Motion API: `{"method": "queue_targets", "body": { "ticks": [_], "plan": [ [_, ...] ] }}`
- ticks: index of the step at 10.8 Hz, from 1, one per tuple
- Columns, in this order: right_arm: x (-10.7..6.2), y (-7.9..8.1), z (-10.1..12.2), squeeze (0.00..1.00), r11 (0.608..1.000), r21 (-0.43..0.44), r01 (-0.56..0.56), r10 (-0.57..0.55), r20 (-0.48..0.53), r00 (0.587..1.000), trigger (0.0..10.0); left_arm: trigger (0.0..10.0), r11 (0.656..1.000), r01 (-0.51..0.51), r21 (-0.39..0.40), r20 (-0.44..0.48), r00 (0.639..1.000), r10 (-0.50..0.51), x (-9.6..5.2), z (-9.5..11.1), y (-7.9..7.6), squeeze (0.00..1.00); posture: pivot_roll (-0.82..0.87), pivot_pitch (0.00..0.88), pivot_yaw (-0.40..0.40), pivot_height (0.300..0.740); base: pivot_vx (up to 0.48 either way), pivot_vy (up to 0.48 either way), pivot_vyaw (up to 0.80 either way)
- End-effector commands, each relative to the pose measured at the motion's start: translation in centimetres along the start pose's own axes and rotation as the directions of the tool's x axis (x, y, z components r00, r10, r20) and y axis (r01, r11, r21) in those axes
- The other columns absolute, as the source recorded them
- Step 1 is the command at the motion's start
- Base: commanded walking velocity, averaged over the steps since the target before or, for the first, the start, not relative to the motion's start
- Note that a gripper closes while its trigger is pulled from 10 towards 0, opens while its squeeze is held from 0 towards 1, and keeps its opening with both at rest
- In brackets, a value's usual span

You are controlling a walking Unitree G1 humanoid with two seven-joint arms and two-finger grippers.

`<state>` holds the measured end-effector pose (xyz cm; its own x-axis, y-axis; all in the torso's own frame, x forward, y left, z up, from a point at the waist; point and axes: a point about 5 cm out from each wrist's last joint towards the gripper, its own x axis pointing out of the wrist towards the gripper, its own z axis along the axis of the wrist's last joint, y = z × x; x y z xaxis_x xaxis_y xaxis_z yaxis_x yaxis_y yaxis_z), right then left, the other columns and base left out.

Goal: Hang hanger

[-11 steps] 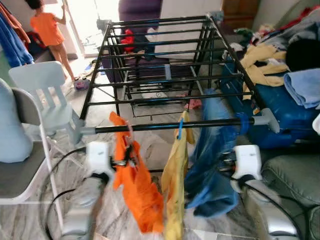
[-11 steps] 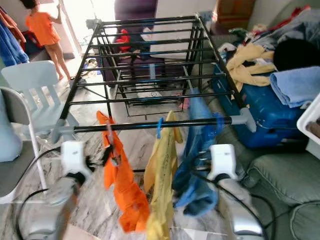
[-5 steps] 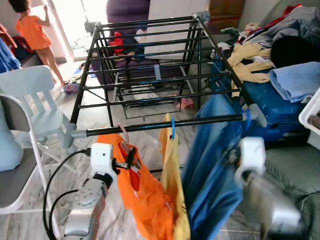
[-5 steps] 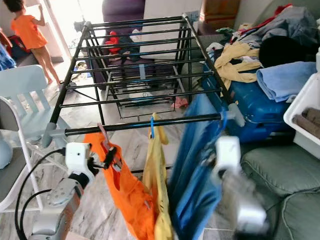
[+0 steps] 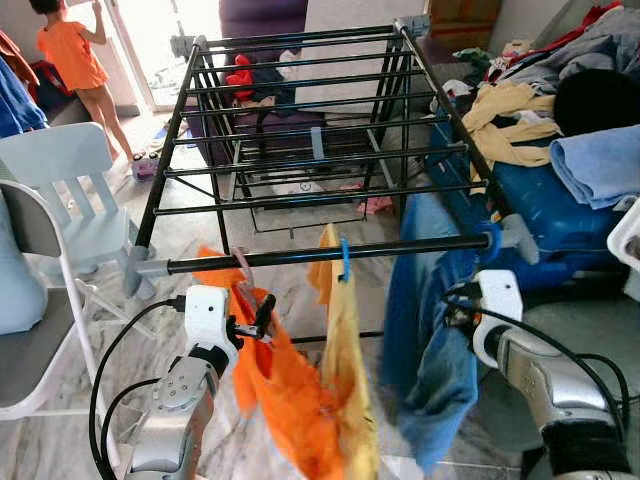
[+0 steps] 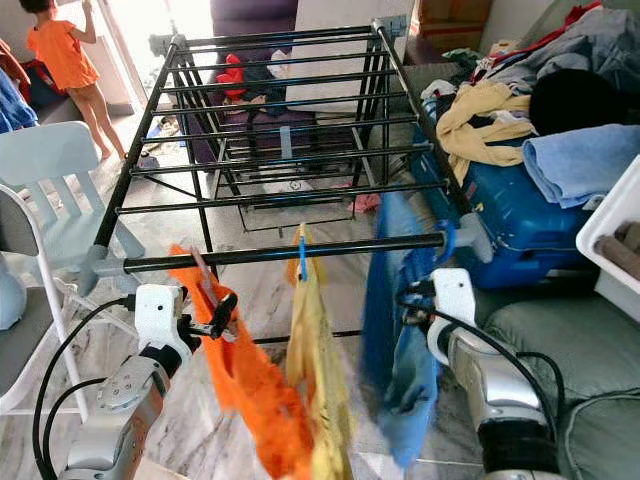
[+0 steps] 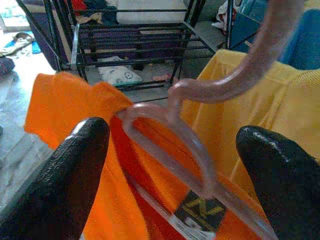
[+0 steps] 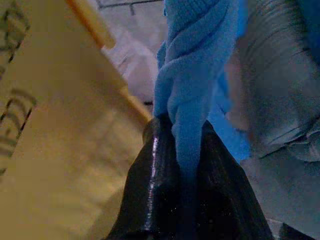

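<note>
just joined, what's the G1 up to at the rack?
It is hanging laundry on the drying rack. The left gripper is open around a pink hanger carrying an orange shirt just below the front rail, hook already over it. The right gripper pinches the blue garment hanging from that rail. A yellow shirt hangs between them.

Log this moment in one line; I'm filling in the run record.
task: hang hanger | left pincer: open around pink hanger with orange shirt, below front rail, hanger hooked on rail | right pincer: pinching blue garment
</note>
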<state>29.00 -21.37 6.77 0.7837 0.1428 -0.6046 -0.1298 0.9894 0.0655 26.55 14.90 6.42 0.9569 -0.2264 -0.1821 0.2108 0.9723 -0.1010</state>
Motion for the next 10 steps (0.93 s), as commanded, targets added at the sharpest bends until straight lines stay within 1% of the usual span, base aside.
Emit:
{"method": "queue_targets", "body": {
  "ticks": [1, 2, 3, 4, 5, 6, 7, 8, 9, 10],
  "plan": [
    [0.2, 0.8, -2.2, 0.0, 0.999, 0.01, -0.043, 0.044, -0.101, 0.994, 10.0, 10.0, 1.0, -0.013, 0.005, 0.003, 1.0, 0.013, -0.1, 0.3, 0.3, 0.0, -0.14, 0.0, 0.05, 0.74, 0.0, 0.0, 0.0],
    [0.0, 0.8, -2.7, 0.0, 0.998, -0.003, -0.056, 0.056, -0.107, 0.993, 10.0, 10.0, 1.0, -0.006, 0.006, 0.002, 1.0, 0.006, 0.0, 0.2, 0.1, 0.0, -0.15, 0.0, 0.051, 0.74, 0.0, 0.0, 0.0],
    [-0.2, 0.9, -2.4, 0.0, 0.998, -0.031, -0.063, 0.06, -0.089, 0.994, 10.0, 10.0, 1.0, 0.0, 0.006, 0.001, 1.0, 0.0, 0.1, 0.2, 0.0, 0.0, -0.16, 0.0, 0.059, 0.74, 0.0, 0.0, 0.0],
    [-0.3, 1.3, -1.4, 0.0, 0.995, -0.075, -0.073, 0.07, -0.041, 0.997, 10.0, 10.0, 1.0, 0.01, 0.008, -0.004, 1.0, -0.01, 0.2, 0.2, -0.1, 0.0, -0.16, 0.0, 0.064, 0.74, 0.0, 0.0, 0.0],
    [-0.4, 1.2, -0.5, 0.0, 0.992, -0.111, -0.056, 0.056, -0.003, 0.998, 10.0, 10.0, 1.0, 0.012, 0.009, -0.006, 1.0, -0.012, 0.2, 0.2, -0.1, 0.0, -0.16, 0.0, 0.064, 0.74, 0.0, 0.0, 0.0],
    [-0.4, 1.1, -0.2, 0.0, 0.993, -0.11, -0.045, 0.046, 0.005, 0.999, 10.0, 10.0, 1.0, 0.012, 0.01, -0.006, 1.0, -0.012, 0.2, 0.1, -0.2, 0.0, -0.16, 0.0, 0.062, 0.74, 0.0, 0.0, 0.0],
    [-0.4, 0.8, -0.5, 0.0, 0.993, -0.113, -0.041, 0.039, -0.013, 0.999, 10.0, 10.0, 1.0, 0.011, 0.01, -0.007, 1.0, -0.011, 0.1, 0.1, -0.2, 0.0, -0.16, 0.0, 0.057, 0.74, 0.0, 0.0, 0.0],
    [-0.3, 0.6, -1.2, 0.0, 0.993, -0.119, -0.015, 0.01, -0.04, 0.999, 10.0, 10.0, 1.0, 0.004, 0.007, -0.012, 1.0, -0.004, 0.0, 0.0, -0.2, 0.0, -0.15, 0.0, 0.053, 0.74, 0.0, 0.0, 0.0],
    [-0.3, -0.1, -1.6, 0.0, 0.994, -0.096, 0.044, -0.049, -0.051, 0.997, 10.0, 10.0, 1.0, 0.003, 0.006, -0.014, 1.0, -0.003, -0.1, -0.1, -0.2, 0.0, -0.15, 0.0, 0.054, 0.74, 0.0, 0.0, 0.0],
    [-0.2, -0.4, -1.7, 0.0, 0.995, -0.07, 0.071, -0.075, -0.05, 0.996, 10.0, 10.0, 1.0, 0.003, 0.006, -0.015, 1.0, -0.003, -0.1, -0.1, -0.2, 0.0, -0.15, 0.0, 0.055, 0.74, 0.0, 0.0, 0.0]
  ]
}}
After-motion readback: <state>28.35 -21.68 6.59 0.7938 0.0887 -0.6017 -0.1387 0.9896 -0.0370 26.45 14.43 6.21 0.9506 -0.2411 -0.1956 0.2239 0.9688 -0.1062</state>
